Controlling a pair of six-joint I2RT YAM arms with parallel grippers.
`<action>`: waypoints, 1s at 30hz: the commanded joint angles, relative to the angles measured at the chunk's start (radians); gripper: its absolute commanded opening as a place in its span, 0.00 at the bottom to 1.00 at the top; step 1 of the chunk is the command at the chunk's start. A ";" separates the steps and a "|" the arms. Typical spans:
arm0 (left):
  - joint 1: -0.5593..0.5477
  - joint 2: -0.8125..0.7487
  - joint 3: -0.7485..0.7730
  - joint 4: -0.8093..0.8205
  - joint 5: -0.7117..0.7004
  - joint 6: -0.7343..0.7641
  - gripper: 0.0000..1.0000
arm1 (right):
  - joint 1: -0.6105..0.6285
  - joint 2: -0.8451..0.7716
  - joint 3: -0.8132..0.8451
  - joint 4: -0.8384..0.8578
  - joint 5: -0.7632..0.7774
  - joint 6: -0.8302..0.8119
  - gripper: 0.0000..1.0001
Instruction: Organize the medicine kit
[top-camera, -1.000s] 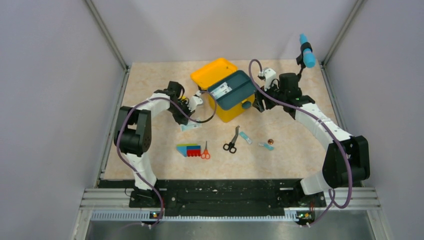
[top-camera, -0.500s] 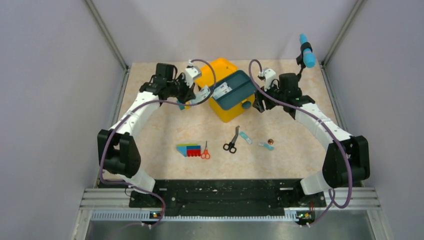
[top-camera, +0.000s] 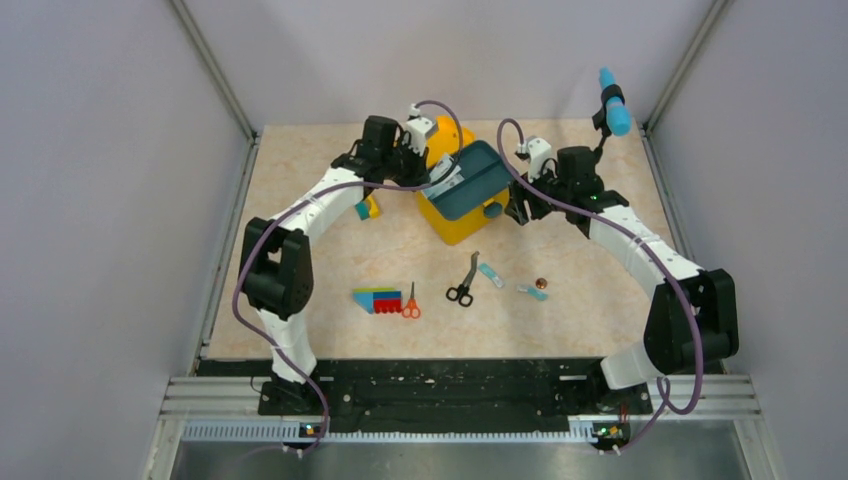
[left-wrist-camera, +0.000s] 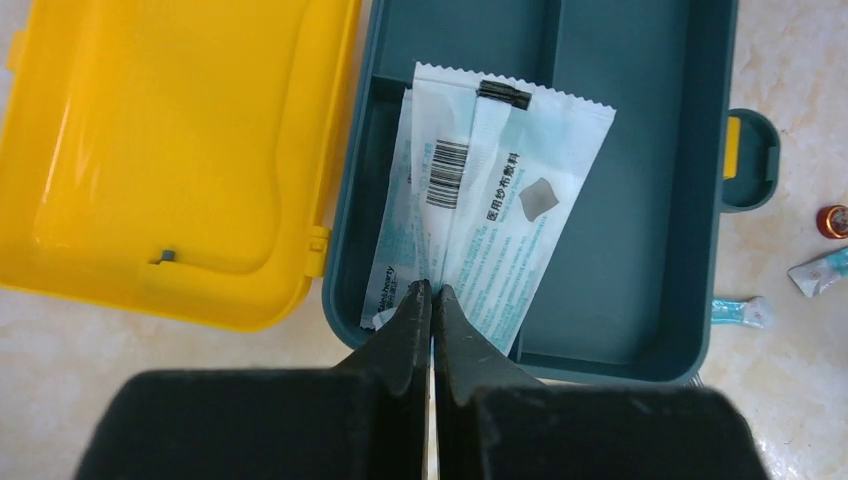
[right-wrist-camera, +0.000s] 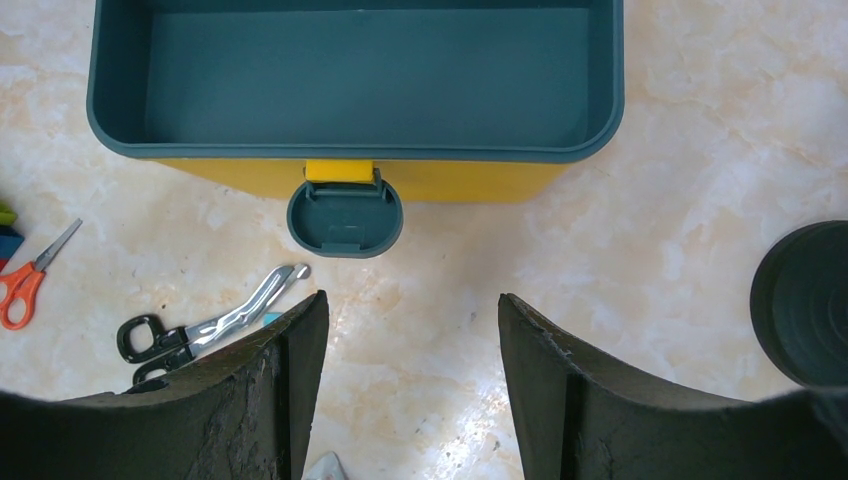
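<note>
The medicine kit (top-camera: 455, 228) sits open on the table (top-camera: 300, 190), lid (left-wrist-camera: 170, 150) thrown back and the teal tray (left-wrist-camera: 640, 200) seated in its top. Over the kit's tray hangs the left gripper (left-wrist-camera: 432, 292), fingers pressed together, pinching the near edge of a white barcoded packet (left-wrist-camera: 500, 200). Just off the kit's latch (right-wrist-camera: 344, 218) side, the right gripper (right-wrist-camera: 412, 320) hovers spread, holding nothing. In front of the kit lie black scissors (top-camera: 463, 282), orange scissors (top-camera: 410, 303) and a toy block (top-camera: 376, 299).
</note>
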 joint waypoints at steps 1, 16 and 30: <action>-0.002 0.009 0.014 0.039 -0.029 -0.017 0.00 | -0.009 -0.019 0.030 0.034 0.005 0.001 0.63; -0.029 0.093 0.078 0.064 -0.054 -0.086 0.00 | -0.009 -0.026 0.013 0.034 0.004 0.008 0.62; -0.036 0.061 0.031 0.046 -0.113 -0.077 0.24 | -0.009 -0.019 0.015 0.038 0.003 0.002 0.63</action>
